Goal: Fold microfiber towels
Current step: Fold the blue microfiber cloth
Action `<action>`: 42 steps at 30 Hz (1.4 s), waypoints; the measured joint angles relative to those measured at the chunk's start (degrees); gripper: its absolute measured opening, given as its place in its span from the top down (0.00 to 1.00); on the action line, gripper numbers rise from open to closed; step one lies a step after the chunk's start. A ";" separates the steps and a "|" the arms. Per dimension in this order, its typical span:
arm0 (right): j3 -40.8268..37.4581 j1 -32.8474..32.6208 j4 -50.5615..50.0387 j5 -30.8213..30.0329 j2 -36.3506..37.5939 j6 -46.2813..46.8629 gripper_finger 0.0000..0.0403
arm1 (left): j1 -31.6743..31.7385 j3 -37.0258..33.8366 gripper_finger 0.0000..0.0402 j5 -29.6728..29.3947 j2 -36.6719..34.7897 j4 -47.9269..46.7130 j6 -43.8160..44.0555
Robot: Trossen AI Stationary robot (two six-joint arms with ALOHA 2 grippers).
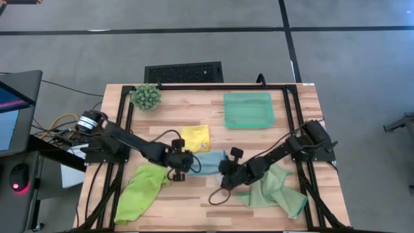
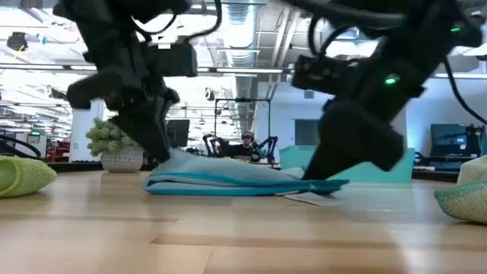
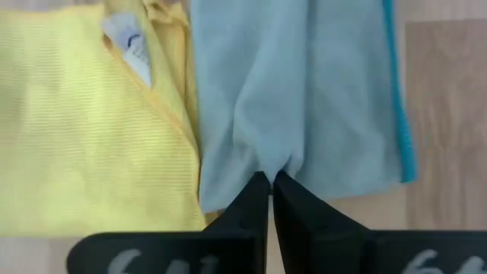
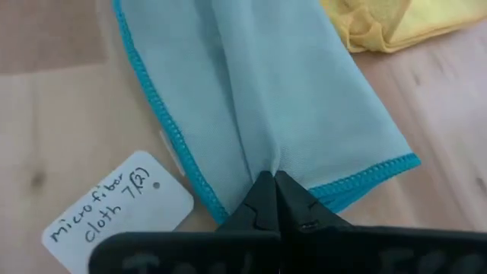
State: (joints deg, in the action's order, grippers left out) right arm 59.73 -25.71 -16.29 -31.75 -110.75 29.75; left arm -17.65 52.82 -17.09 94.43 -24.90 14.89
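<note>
The light blue towel (image 1: 210, 160) lies bunched on the table's middle, between my two grippers; the low view shows it flat in layers (image 2: 228, 181). At its left end my left gripper (image 1: 184, 166) is shut on it. At its right end my right gripper (image 1: 226, 173) is shut on it too. The yellow towel (image 1: 196, 137) lies just beyond it, touching its far side. The lime green towel (image 1: 139, 191) lies crumpled near the front left. The sage green towel (image 1: 275, 188) lies near the front right. My left gripper (image 3: 270, 181) pinches the light blue towel's left end (image 3: 262, 156) between its two fingertips, slanting down from the table's left. The cloth puckers into creases at the tips. The towel rests on the table. My right gripper (image 4: 275, 179) pinches the light blue towel just inside its teal-stitched hem (image 4: 335, 186), close to a corner, slanting down from the table's right. A crease runs away from the fingertips. The towel lies on the table; how many layers are caught I cannot tell.
A teal tray (image 1: 248, 110) sits at the back right and a small spiky plant (image 1: 146, 97) at the back left. A white paper tag (image 4: 114, 205) lies beside the blue towel. A black frame (image 1: 288, 129) borders the tabletop.
</note>
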 joint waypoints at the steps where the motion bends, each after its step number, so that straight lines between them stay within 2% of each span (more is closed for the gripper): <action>1: 0.49 0.45 -0.04 0.44 -0.03 -0.91 1.00 | 0.02 0.00 1.00 0.09 -1.00 -0.78 -0.40; 6: 4.04 1.62 -0.94 1.75 -0.03 -4.55 1.00 | -1.15 0.02 1.00 1.46 -5.30 -1.54 -1.54; 10: 7.59 1.92 -5.69 1.63 0.01 -7.19 1.00 | -2.05 0.02 1.00 1.76 -6.40 -2.75 -2.20; 15: 8.10 2.26 -9.59 1.50 0.03 -7.31 1.00 | -4.15 -0.45 1.00 3.04 -6.20 -3.33 -0.62; 26: 8.29 3.39 -9.99 -1.21 0.08 -7.73 1.00 | -9.16 -0.61 1.00 2.82 -4.79 1.42 3.15; 31: 10.61 3.37 -11.94 -1.38 0.12 -9.72 1.00 | -9.73 -0.56 1.00 2.48 -2.62 1.54 3.35; 42: 13.13 1.80 -20.03 -1.49 0.19 -9.20 1.00 | -11.80 -0.33 1.00 3.43 -2.58 6.16 4.14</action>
State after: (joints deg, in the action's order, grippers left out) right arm 72.86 -23.91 -36.31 -33.24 -110.56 20.55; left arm -29.45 52.49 -13.66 91.85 -18.75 19.03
